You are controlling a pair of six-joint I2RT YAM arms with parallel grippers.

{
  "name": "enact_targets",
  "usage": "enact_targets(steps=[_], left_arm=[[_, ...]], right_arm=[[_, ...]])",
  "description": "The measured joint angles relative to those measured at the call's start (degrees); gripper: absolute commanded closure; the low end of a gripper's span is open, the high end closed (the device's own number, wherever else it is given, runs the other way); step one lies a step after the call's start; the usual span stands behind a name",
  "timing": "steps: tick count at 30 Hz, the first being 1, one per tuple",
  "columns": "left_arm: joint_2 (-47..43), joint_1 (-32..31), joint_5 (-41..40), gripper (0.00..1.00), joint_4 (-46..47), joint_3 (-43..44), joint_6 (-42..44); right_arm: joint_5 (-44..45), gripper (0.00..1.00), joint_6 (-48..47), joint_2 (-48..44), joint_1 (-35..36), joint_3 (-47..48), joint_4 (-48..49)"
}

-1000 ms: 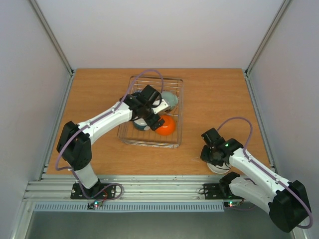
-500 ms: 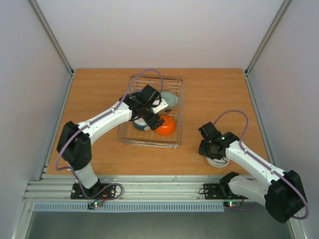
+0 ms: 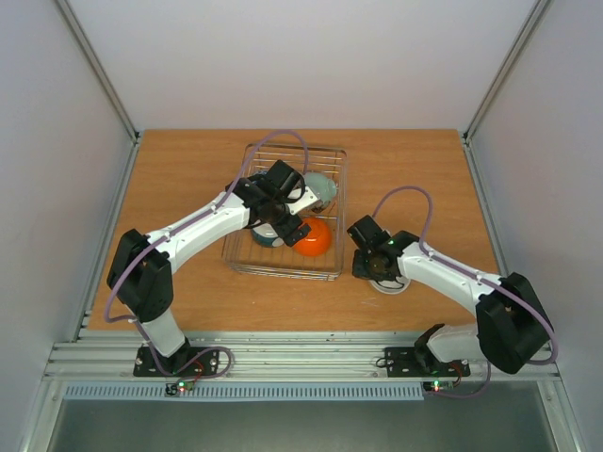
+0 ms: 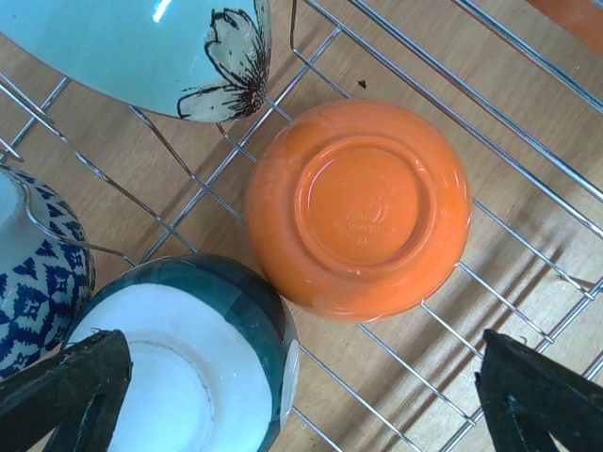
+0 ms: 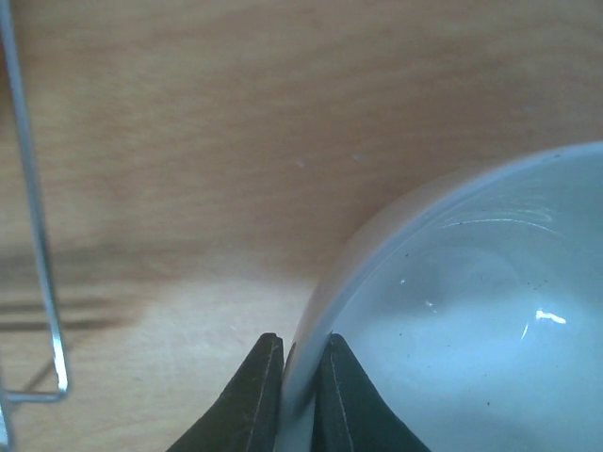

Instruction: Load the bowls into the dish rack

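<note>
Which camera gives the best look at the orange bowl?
The left wrist camera: the orange bowl lies upside down in the dish rack, large and clear. From overhead it is a small orange spot. The right wrist camera misses it.

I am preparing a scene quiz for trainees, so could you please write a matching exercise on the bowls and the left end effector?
1. orange round bowl
2. mint green bowl with a black flower
3. pale round bowl
4. left end effector

A. open, above the silver wire dish rack
B. upside down in the rack
C. outside the rack, rim pinched by the right end effector
D. leaning on its side in the rack

Pairs: 1-B, 2-D, 3-C, 4-A
</note>
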Motion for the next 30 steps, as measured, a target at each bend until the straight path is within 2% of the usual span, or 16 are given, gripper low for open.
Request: enact_targets(steps=[7, 9, 15, 21, 26, 30], left_arm=[[0.0, 0.2, 0.0, 0.01, 0.0, 0.0, 0.0], [0.0, 0.2, 0.0, 0.01, 0.0, 0.0, 0.0], [0.0, 0.3, 0.0, 0.01, 0.0, 0.0, 0.0], [0.0, 0.3, 0.0, 0.01, 0.0, 0.0, 0.0], [0.0, 0.5, 0.3, 0.01, 0.0, 0.0, -0.3], [0.0, 0.5, 0.5, 0.01, 0.0, 0.0, -0.4]], right_arm=[[-1.3, 0.65, -2.9, 2.5, 0.4, 1.7, 5.5], [-1.3, 0.62, -3.9, 1.3, 0.5, 1.7, 5.9], [0.2, 0.56, -6.7, -6.6, 0.6, 3.4, 4.8], [6.4, 0.56, -7.3, -15.5, -1.5, 6.5, -1.9], [7.8, 0.57, -7.2, -18.7, -8.4, 2.4, -6.3], [7.5, 0.57, -6.5, -18.9, -9.6, -0.7, -8.6]])
